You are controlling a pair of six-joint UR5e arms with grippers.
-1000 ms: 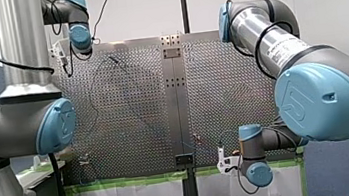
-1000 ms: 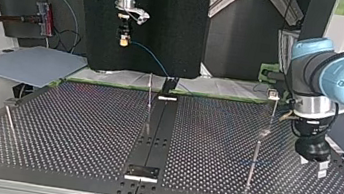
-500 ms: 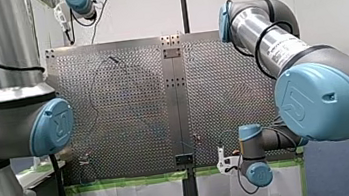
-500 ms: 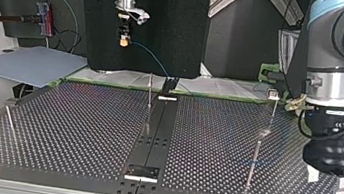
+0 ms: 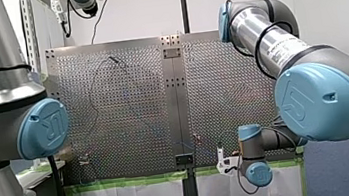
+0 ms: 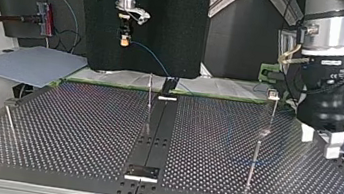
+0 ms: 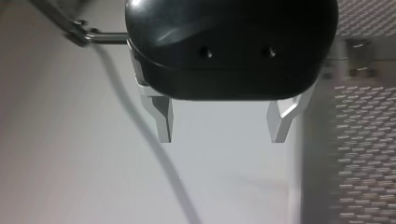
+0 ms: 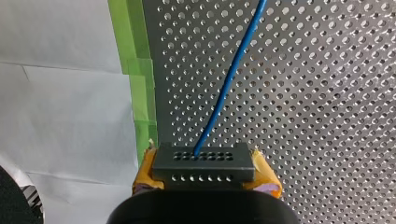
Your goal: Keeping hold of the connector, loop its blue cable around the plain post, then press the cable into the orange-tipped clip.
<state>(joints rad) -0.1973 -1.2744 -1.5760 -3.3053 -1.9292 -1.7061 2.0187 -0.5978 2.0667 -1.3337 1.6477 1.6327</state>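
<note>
My right gripper (image 6: 124, 40), with yellow pads, hangs above the far edge of the table in the top view, shut on the black connector (image 8: 204, 163). The blue cable (image 8: 229, 79) leaves the connector and runs over the perforated plate; in the top view the cable (image 6: 151, 58) slopes down toward the table's middle. My left gripper (image 6: 320, 144) hovers open above the top view's right side, close to a thin plain post (image 6: 252, 160). Nothing sits between its metal fingers (image 7: 164, 119). A second post with a small clip head (image 6: 272, 95) stands behind it.
Another thin post (image 6: 149, 99) stands by the dark centre strip (image 6: 158, 125), and one more post (image 6: 10, 118) near the top view's left edge. Green tape (image 8: 140, 93) and white sheeting border the plate. A grey board (image 6: 28, 64) lies beyond the table at the left.
My left arm has swung toward the top view's camera and then risen; in the front view its wrist climbed to the upper edge. My right arm and the connector have stayed put.
</note>
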